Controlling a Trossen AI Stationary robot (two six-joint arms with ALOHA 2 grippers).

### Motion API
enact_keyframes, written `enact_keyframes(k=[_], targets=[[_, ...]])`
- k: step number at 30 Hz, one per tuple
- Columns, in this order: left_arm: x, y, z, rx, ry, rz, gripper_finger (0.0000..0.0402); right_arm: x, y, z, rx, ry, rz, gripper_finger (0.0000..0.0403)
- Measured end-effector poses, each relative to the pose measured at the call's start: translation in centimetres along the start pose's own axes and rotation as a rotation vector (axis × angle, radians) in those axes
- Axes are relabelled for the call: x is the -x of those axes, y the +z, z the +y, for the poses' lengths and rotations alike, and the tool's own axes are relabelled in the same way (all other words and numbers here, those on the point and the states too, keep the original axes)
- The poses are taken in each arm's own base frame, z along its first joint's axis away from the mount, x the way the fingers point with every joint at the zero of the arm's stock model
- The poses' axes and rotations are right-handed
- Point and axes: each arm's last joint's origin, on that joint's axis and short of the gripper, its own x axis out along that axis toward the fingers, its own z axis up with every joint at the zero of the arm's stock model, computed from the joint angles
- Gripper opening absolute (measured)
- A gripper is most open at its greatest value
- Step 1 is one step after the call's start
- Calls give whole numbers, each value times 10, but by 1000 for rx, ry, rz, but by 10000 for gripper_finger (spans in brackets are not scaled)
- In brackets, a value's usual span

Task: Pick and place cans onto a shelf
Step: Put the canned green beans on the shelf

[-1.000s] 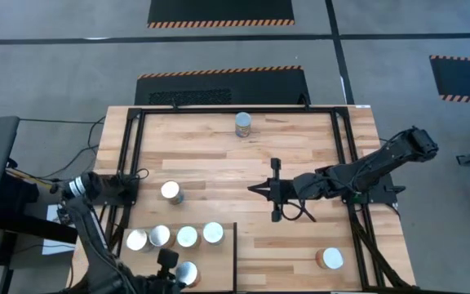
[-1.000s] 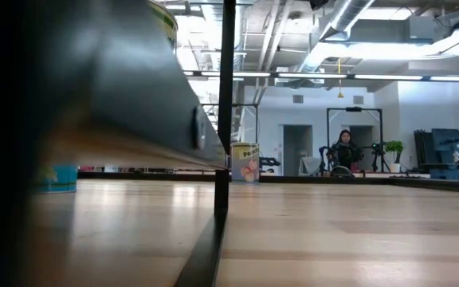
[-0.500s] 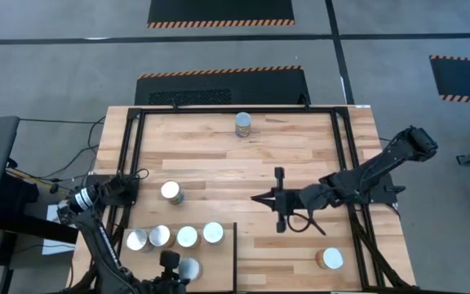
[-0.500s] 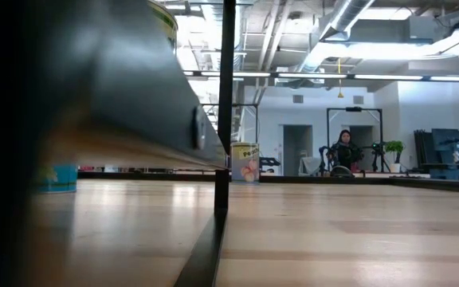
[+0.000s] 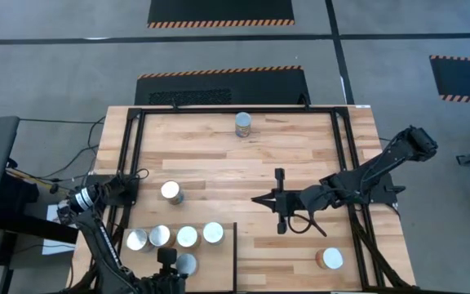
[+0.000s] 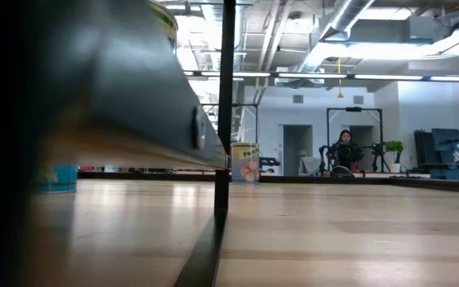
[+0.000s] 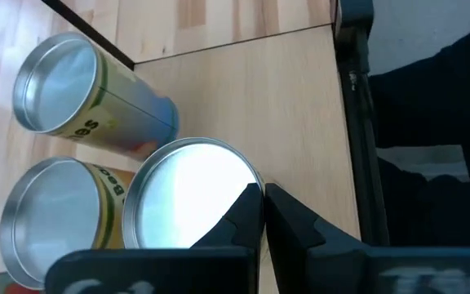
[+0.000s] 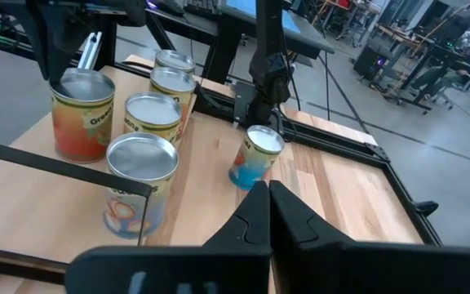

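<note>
Place: a robotics lab or industrial workshop hall.
Floor: grey concrete with hazard-striped black mats.
Ceiling: exposed ducts and pipes, strip lights.
Bench: butcher-block table in a black metal frame.
Background: other rigs and workstations; a person sat far off.

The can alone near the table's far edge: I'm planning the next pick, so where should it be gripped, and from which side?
Probably best to grip the can across its label side, about mid-height, coming in level from the near side. It stands upright with nothing close beside it, so its round wall suits opposed jaws.
</note>
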Motion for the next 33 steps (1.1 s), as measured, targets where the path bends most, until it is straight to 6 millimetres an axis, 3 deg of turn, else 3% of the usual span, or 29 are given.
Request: enact_keyframes(k=[15,33], targets=[[-7,7,7,3,21,8,1,0,0,0,0,1,0,8],[-7,4,11,-5,43,51,29,0,0,0,0,1,0,8]])
